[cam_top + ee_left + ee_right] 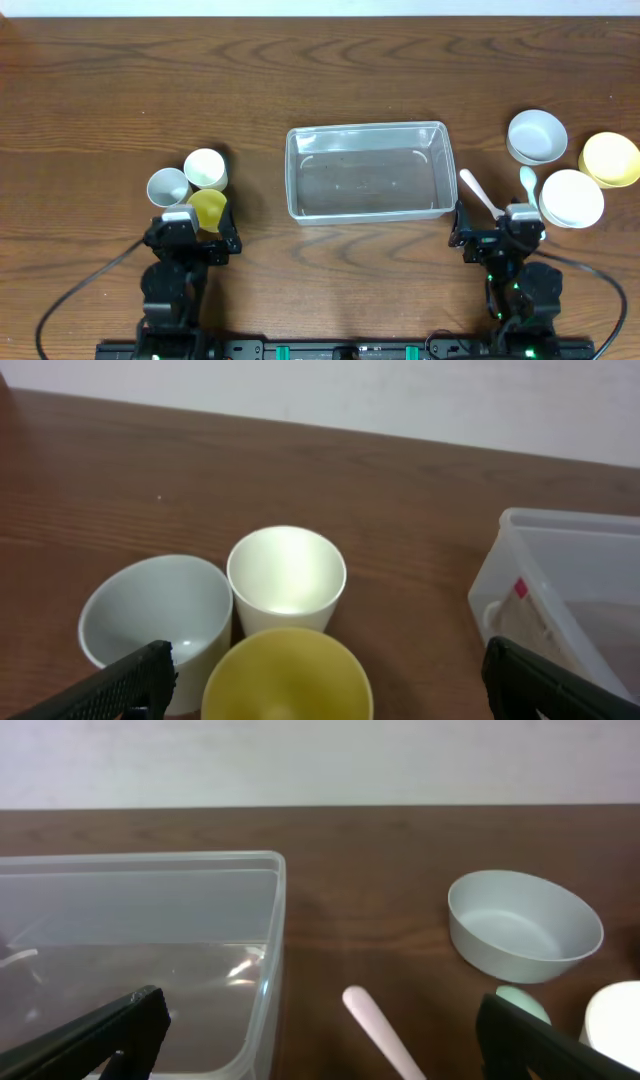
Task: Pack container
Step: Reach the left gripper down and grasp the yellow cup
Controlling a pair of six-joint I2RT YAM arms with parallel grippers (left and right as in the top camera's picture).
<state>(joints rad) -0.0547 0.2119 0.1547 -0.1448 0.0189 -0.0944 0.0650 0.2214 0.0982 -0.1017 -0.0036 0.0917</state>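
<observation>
Sitting at the middle of the surface (320, 80), the container (366, 180) stands upright; toward the near edge, the left gripper (193, 232) and right gripper (498, 235) each hang with fingers (130, 680) spread wide.

left arm (172, 285) – black, boxy links, pale grey camera block (178, 215) at wrist | right arm (520, 290) – same build, small green lights along links | thin black cable (75, 297) loops from each base | fingers (130, 682) matte black, ribbed

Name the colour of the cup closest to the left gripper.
The cup is yellow; left wrist view shows it best.
</observation>
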